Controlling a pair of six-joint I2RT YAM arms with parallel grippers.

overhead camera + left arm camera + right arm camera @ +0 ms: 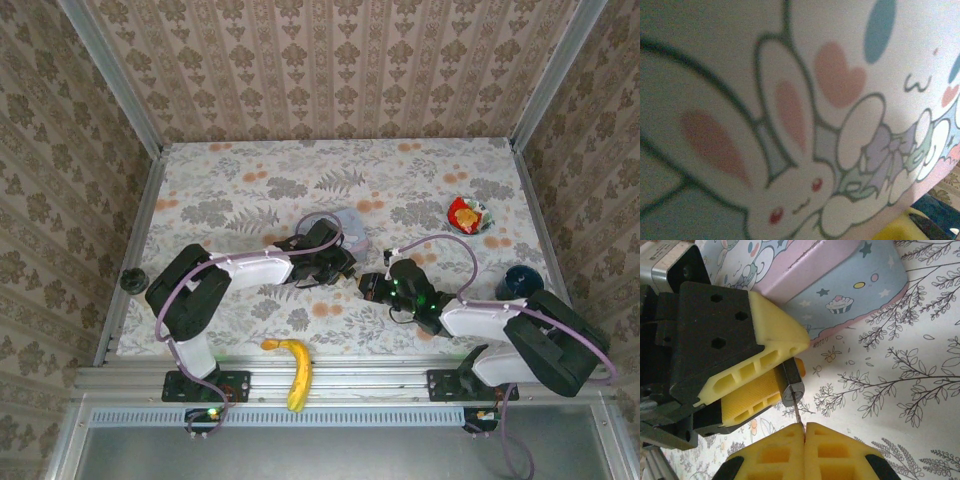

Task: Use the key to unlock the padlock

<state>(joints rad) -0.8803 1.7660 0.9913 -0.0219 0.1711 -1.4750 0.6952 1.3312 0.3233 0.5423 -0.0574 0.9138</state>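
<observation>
Floral table (920,340), padlock (791,385) between left fingers (775,330) (clamped)

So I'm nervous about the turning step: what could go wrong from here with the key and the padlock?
1. The right gripper pinches the key only at its fingertips, so the thin blade might slip or bend under a twist.
2. The padlock sits small between the finger ends of the left gripper and could rotate with the key instead of unlocking.
3. The tin lies close behind the left gripper; a swing may nudge it.
</observation>
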